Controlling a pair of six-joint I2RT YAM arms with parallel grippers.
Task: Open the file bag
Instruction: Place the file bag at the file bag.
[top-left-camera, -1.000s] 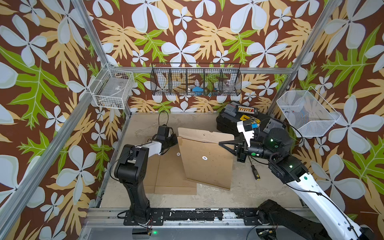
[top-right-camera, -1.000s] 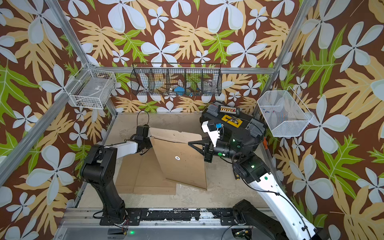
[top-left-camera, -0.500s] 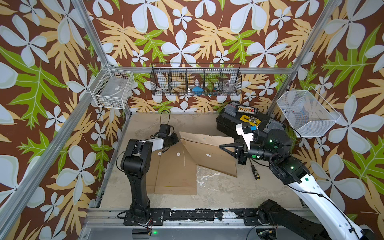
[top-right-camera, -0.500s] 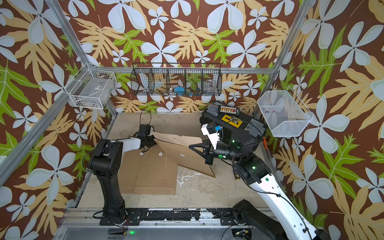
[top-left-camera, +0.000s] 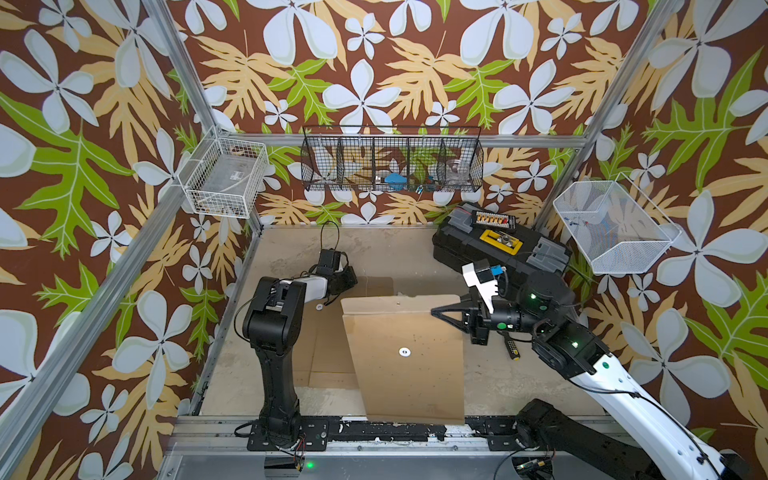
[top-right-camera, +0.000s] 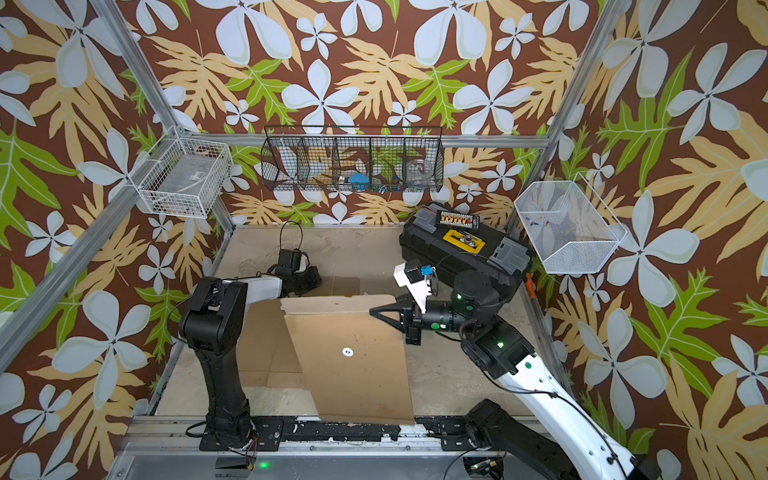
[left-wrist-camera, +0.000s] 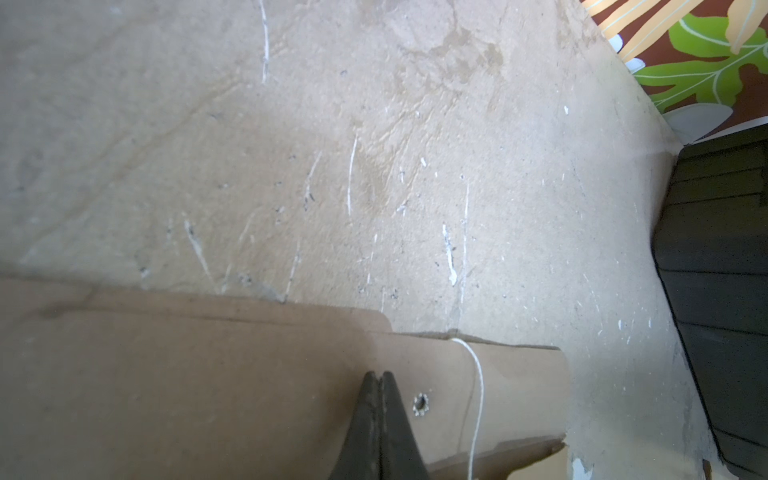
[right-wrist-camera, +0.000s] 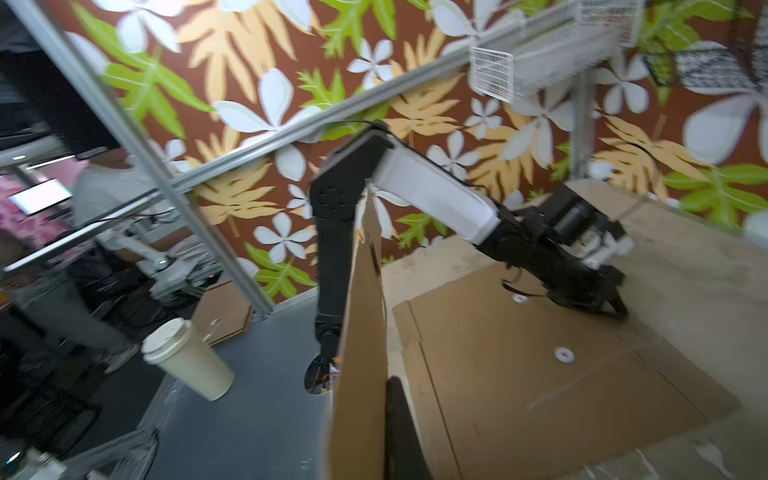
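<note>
Right claw (top-left-camera: 434, 310) clamps the raised brown paper file bag's (top-left-camera: 407, 357) edge; left claw (left-wrist-camera: 379, 376), pressed together, rests on a flat brown paper flap (left-wrist-camera: 208, 374).

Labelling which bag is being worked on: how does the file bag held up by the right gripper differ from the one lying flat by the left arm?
The raised file bag stands up off the table, while the flat file bag lies on it. The right gripper is shut on the raised file bag's upper edge; the left gripper, shut, only rests on the flat file bag's flap. Both are brown paper.
</note>
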